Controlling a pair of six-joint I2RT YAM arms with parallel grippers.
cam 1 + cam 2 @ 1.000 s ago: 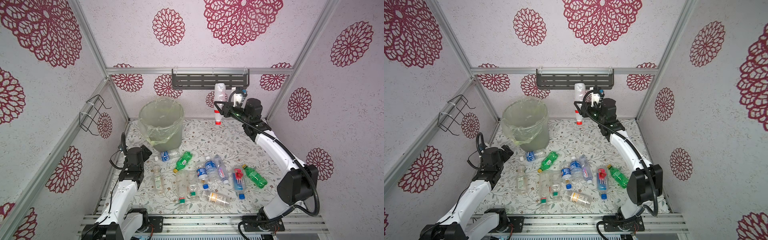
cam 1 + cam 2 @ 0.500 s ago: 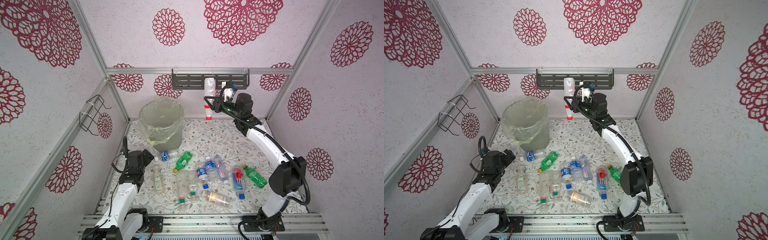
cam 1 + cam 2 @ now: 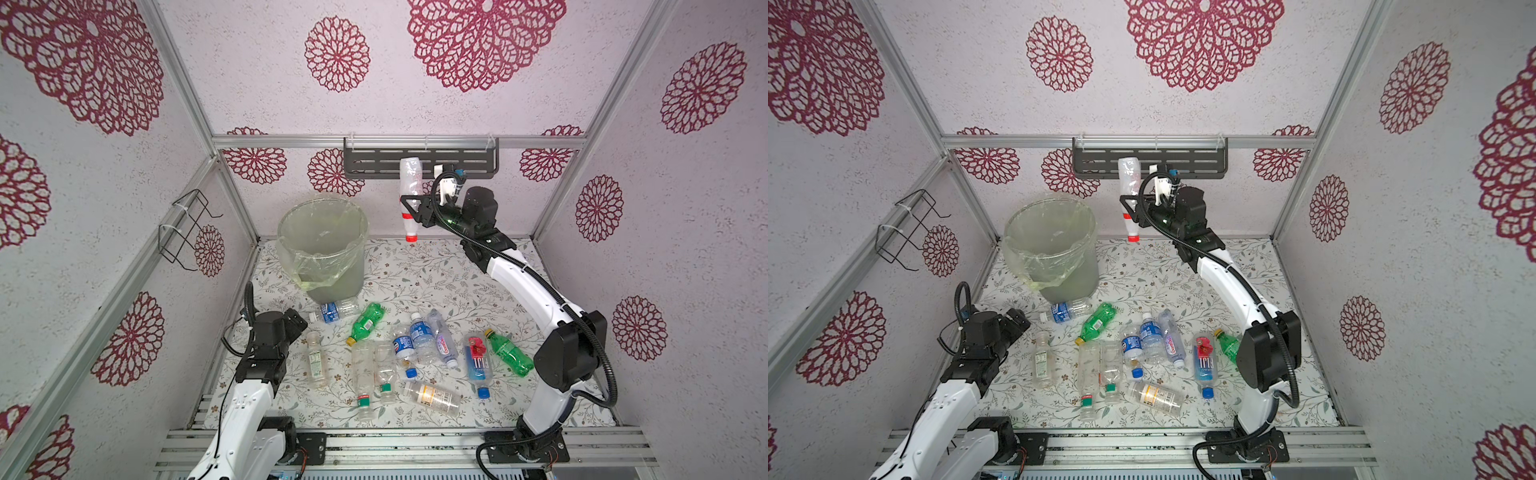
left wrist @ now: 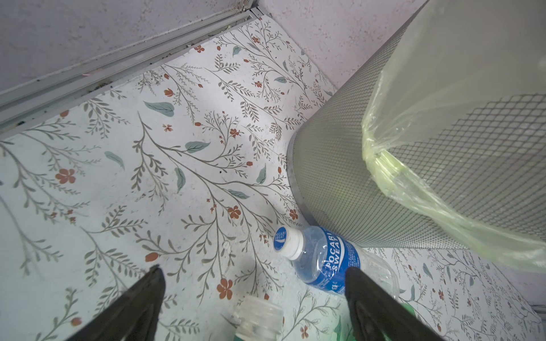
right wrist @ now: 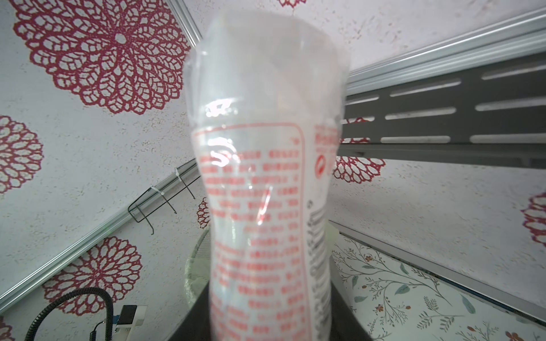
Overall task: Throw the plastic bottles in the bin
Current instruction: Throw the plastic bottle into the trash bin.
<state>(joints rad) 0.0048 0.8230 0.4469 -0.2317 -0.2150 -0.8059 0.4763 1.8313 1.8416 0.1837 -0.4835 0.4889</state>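
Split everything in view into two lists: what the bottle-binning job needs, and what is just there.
Job: bin; red-capped bottle held by the right gripper; open left gripper; Pocari Sweat bottle; Fiji bottle; two green bottles; remaining clear bottles.
Just there: black slotted rack, back wall; wire holder, side wall; floral mat.

Bright, even light (blurred close-up)

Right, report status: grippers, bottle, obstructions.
Right gripper shut on red-capped bottle, cap down, raised, not yet over bin. Left gripper open, low near blue-label bottle. Path to bin clear.
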